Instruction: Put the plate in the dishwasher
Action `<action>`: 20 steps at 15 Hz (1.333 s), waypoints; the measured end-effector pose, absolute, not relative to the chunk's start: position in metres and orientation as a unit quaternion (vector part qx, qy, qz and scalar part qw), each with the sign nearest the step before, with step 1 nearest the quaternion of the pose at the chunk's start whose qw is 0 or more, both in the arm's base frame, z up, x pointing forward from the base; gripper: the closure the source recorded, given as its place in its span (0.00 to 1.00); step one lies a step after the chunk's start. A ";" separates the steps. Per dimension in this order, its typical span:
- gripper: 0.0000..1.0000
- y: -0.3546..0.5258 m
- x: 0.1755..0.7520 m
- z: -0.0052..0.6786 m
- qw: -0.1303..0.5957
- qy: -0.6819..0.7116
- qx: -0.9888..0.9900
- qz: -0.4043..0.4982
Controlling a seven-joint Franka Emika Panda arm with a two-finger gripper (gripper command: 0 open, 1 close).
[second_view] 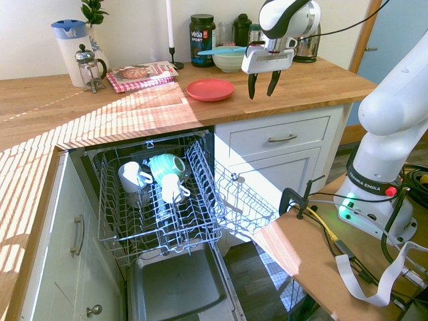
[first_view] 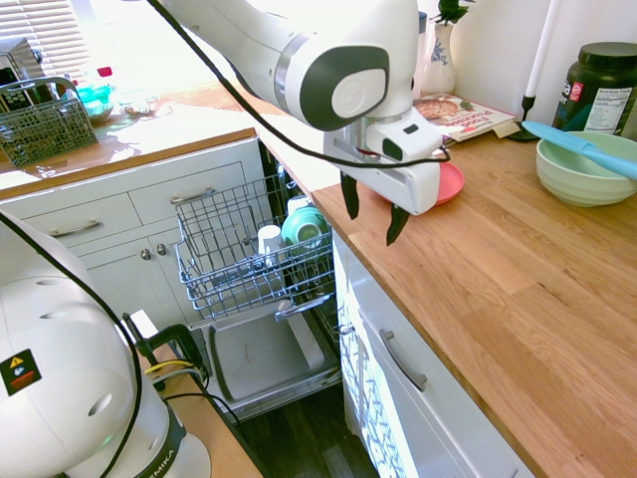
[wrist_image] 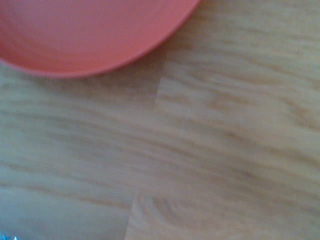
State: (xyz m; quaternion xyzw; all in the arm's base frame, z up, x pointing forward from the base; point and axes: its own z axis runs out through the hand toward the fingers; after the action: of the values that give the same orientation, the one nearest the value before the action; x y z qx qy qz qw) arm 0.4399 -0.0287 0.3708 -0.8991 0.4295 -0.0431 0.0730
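Second exterior view: kitchen, oak counter (second_view: 134, 107), plate (second_view: 210, 89), pincer (second_view: 261, 85) apart above.

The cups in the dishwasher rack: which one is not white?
It is the teal cup, lying between the two white cups in the rack of the dishwasher. Its colour alone sets it apart from the others.

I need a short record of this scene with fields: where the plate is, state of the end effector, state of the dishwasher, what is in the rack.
plate: coral-red plate flat on the wooden counter, not held
end effector: end effector open, empty, above the counter beside the plate
dishwasher: dishwasher door open, wire rack pulled out
rack contents: white mugs and a teal cup
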 end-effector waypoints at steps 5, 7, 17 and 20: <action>0.00 -0.060 0.488 0.368 0.155 0.418 -0.893 -0.061; 0.00 -0.062 0.513 0.366 0.173 0.411 -0.893 -0.061; 1.00 -0.068 0.579 0.333 0.230 0.405 -0.884 -0.040; 1.00 -0.066 0.583 0.330 0.233 0.404 -0.884 -0.038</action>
State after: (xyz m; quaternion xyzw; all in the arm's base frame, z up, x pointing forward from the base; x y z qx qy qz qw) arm 0.5832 -0.0656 0.3300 -0.8839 0.4039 -0.0382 0.2326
